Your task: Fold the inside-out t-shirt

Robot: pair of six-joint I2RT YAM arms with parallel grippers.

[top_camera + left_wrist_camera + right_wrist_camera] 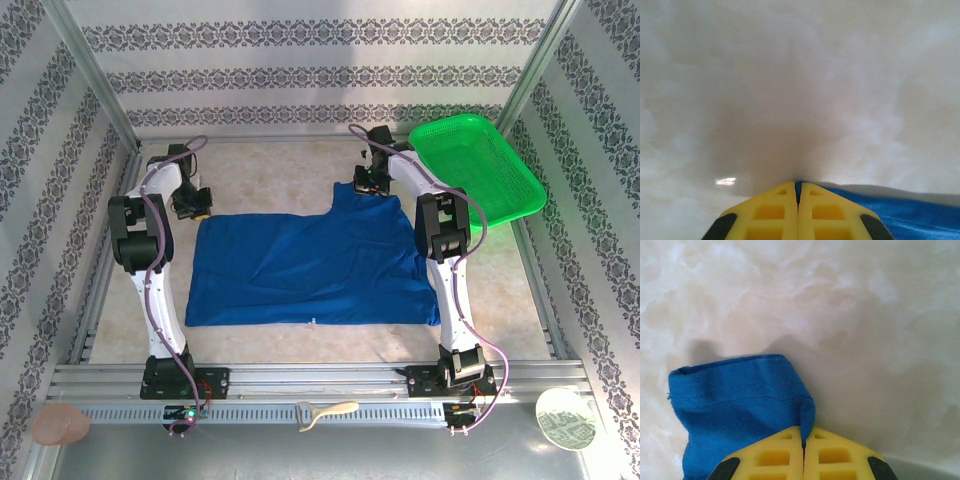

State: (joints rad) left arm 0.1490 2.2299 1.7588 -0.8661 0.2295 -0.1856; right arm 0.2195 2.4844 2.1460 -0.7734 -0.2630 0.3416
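Blue t-shirt (310, 265) flat; left end effector (798, 192) and right end effector (803, 436) tight on its cloth.

A green mesh basket (478, 165) is sitting at the far right corner of the pale marbled worktop (270, 175). On the near metal ledge, a pinkish round pad (60, 424) is lying at the left, a cream utensil (325, 412) in the middle, a pale disc (566, 418) at the right

Your overhead view is bright and evenly lit, shadows soft. At the left wrist, the surface (800, 75) beyond the left fingers (770, 215) is hazy and unfocused, dim just ahead of their tips, with a small glare spot to their left. At the right wrist, t-shirt (740, 395) stitching left of the right fingers (835, 455) is crisp.
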